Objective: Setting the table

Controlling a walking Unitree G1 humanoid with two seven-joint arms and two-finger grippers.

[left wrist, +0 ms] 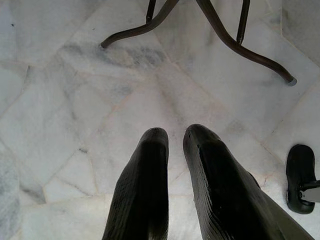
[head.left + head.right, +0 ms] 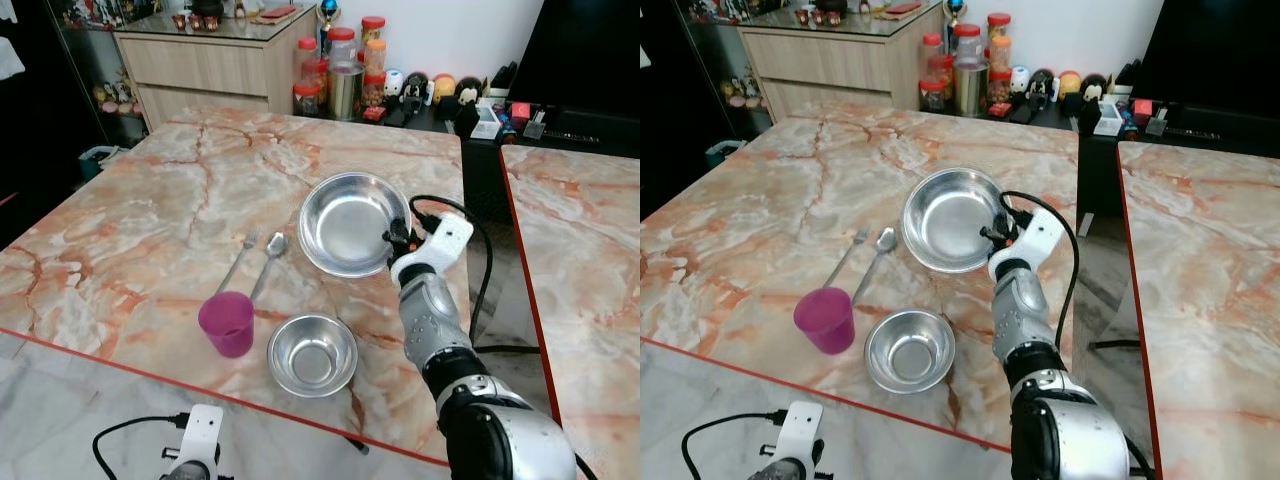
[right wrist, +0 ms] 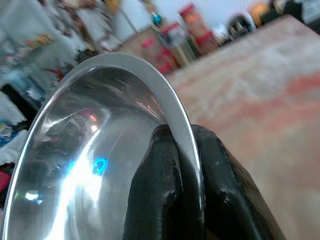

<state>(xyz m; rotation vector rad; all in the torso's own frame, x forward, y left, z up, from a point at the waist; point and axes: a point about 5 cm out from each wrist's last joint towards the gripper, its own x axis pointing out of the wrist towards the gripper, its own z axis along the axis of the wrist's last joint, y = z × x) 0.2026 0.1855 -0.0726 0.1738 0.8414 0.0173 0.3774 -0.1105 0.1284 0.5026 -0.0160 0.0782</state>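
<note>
The big bowl (image 2: pixel 350 222) is held up above the marble table (image 2: pixel 150 230), toward its right edge and farther from the robot than the rest of the setting. The right claw (image 2: pixel 396 238) pinches its rim on the near right side: in the right wrist view one finger (image 3: pixel 152 195) lies inside the rim and the other outside, pressed onto the metal. The bowl is tilted and off the table.

Nearer the robot stands a small bowl (image 2: pixel 312 354), close to the table's red-lined edge. Just left of it is a purple cup (image 2: pixel 227 323), upright and apparently empty. A fork (image 2: pixel 238 262) and a spoon (image 2: pixel 268 262) lie side by side between the cup and the big bowl, handles toward the robot.

The left claw (image 1: pixel 172 145) hangs low over the floor (image 1: pixel 60 130), fingers close together with a narrow gap and nothing between them.

Judging by the layout, the setting looks well along: cup, cutlery and small bowl seem placed. What is probably left is settling the big bowl into its spot and letting go.
</note>
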